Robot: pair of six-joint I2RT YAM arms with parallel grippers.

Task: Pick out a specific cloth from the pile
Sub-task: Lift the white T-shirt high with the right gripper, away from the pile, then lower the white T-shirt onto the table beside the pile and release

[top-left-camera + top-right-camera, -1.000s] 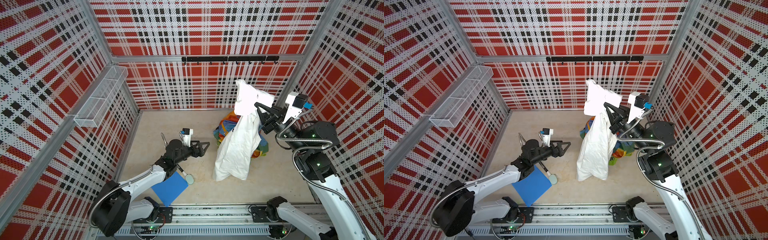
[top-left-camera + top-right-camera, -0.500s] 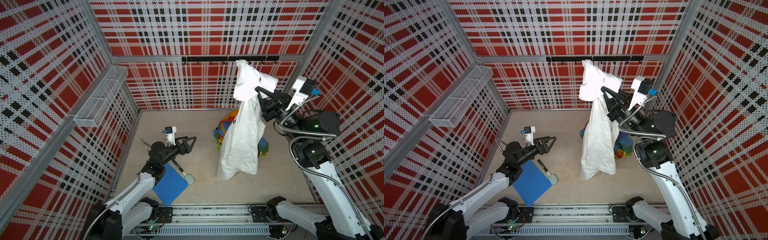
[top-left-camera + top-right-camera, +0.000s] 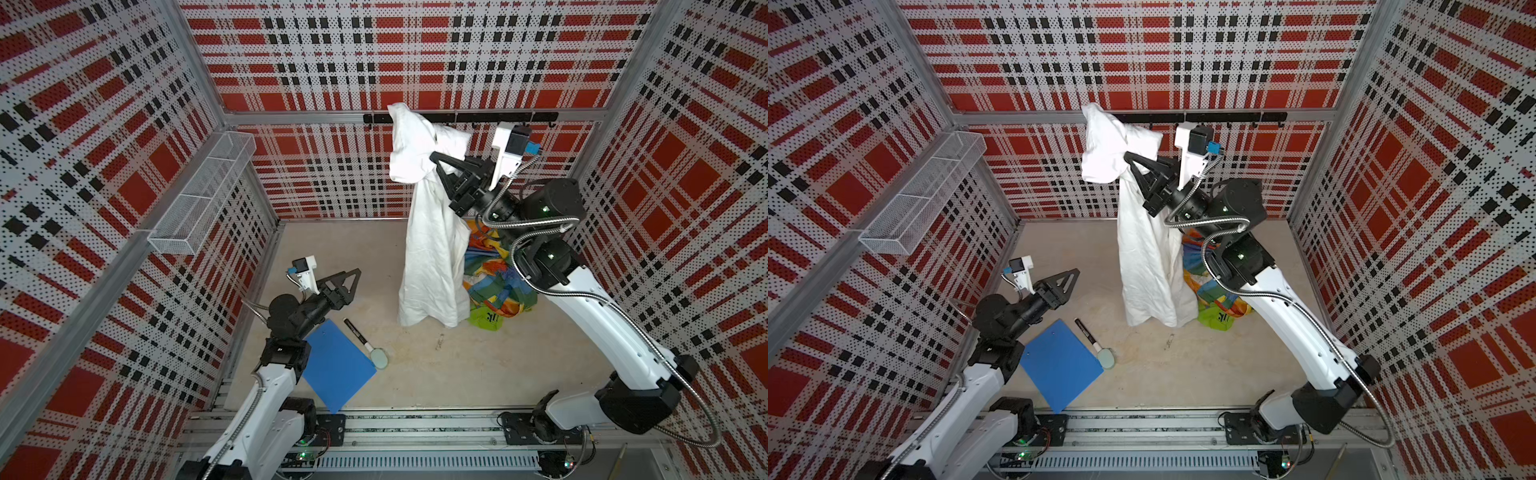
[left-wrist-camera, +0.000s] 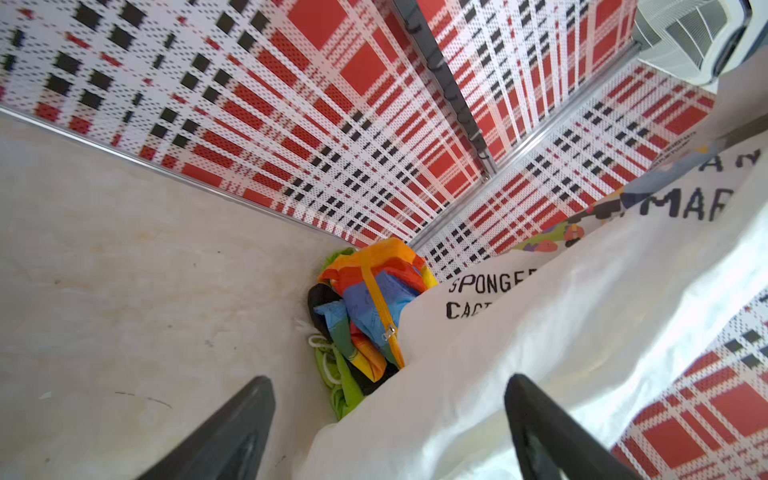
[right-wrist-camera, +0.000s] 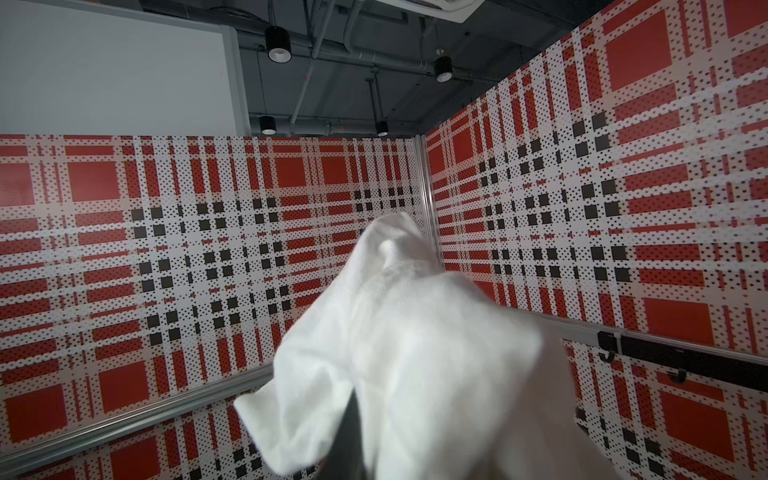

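The left arm (image 3: 270, 386) and right arm (image 3: 602, 320) share one build: glossy white shells on the long links, matte black housings at the joints, and a ribbed silver hose (image 3: 532, 225) running outside each, with small green lights (image 3: 543, 209) on the right arm's black joints. The left hand (image 3: 353, 286) and right hand (image 3: 435, 158) are black, each with two triangular, open-framed fingers (image 4: 232, 428), and behind each rides a white bracket (image 3: 505, 160) carrying a black camera (image 3: 517, 141) with a blue plug (image 3: 532, 148). Black base plates (image 3: 330, 428) fix both arms to a grey metal rail (image 3: 415, 424).
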